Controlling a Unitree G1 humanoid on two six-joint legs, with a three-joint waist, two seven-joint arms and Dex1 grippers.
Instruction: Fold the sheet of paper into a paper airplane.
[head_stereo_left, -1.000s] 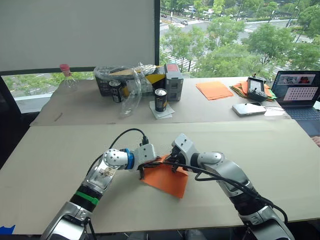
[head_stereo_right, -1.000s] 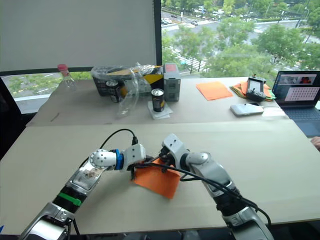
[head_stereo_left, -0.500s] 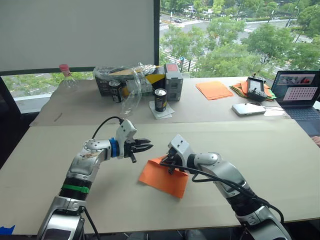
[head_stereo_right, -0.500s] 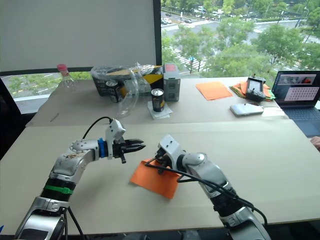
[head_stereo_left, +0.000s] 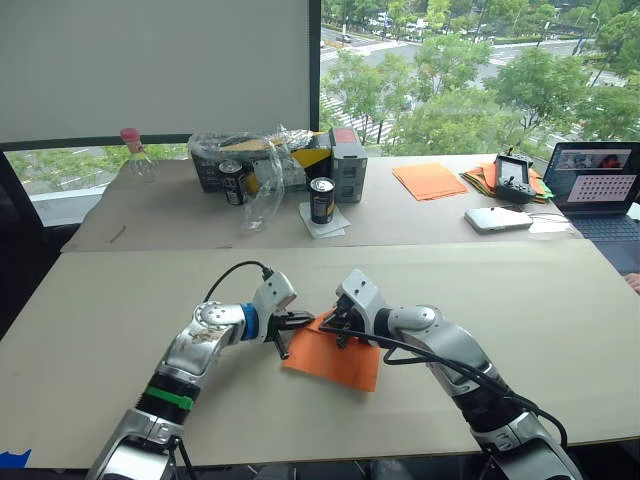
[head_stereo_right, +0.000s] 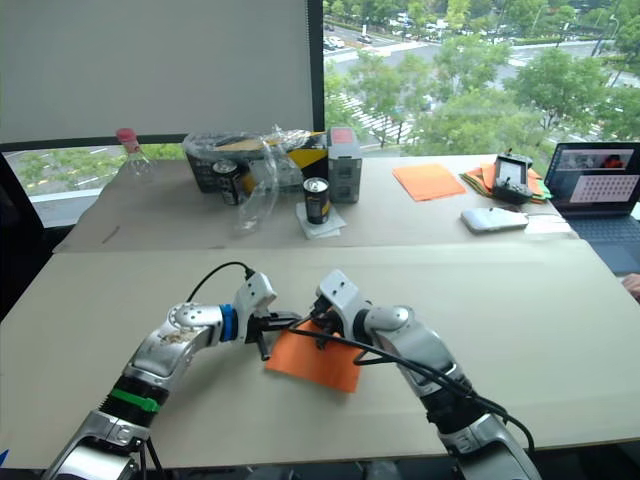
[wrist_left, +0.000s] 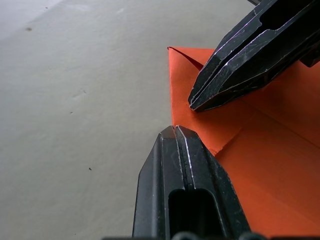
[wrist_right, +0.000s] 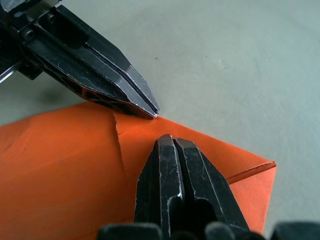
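Two grippers meet at one corner of the sheet (head_stereo_left: 333, 355), which lies flat on the near table (head_stereo_left: 120, 300), with the far corner folded over.

Left gripper (head_stereo_left: 301, 320): fingers pressed together, nothing between them, tip touching the sheet's edge right at the flap. Right gripper (head_stereo_left: 340, 327): fingers also pressed together and empty, tips down on the flap just beside the left one. In the wrist views the two tips are nearly touching across the fold edge.

Key relation: the sheet runs from that corner toward the robot and to its right, so its long axis lies diagonal, and most of it sits in open view between the arms. Both tips are equally close to the flap; the left comes in from outside the sheet, the right from over it.

My read: an early fold, corner crease being pressed.

Beyond the sheet: a can (head_stereo_left: 321, 199) and clutter; to its right, an orange stack (head_stereo_left: 428, 180) and a laptop (head_stereo_left: 594, 186).
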